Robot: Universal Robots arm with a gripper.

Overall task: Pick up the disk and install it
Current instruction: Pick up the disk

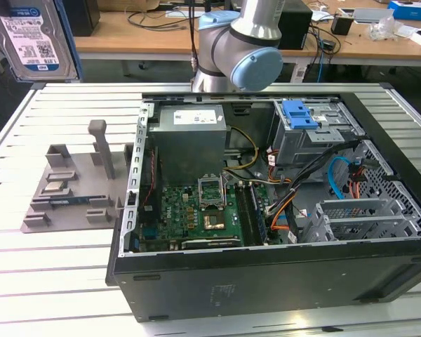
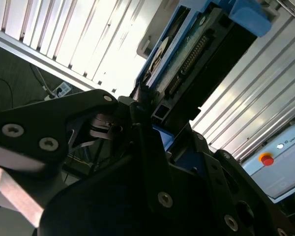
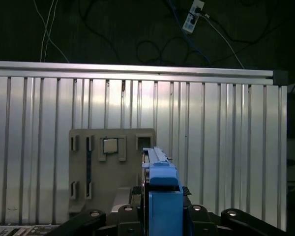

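Note:
The disk [image 1: 34, 38] hangs high at the exterior view's left, well above the slatted table, its blue-and-white label facing the camera and a blue carrier around it. In the first wrist view the disk [image 3: 162, 189] stands edge-on as a blue strip between the black fingers of my gripper [image 3: 162, 219]. In the second wrist view the disk [image 2: 187, 54] shows its circuit-board side and connector, with my gripper [image 2: 152, 123] shut on its lower end. The robot arm [image 1: 240, 42] rises behind the computer case.
An open computer case [image 1: 266, 274] lies on the slatted table [image 1: 56, 281], with the motherboard [image 1: 196, 210] and a grey drive bay topped by a blue bracket [image 1: 299, 114] exposed. A grey parts fixture [image 1: 70, 189] sits at the exterior view's left of the case. Desks with cables stand behind.

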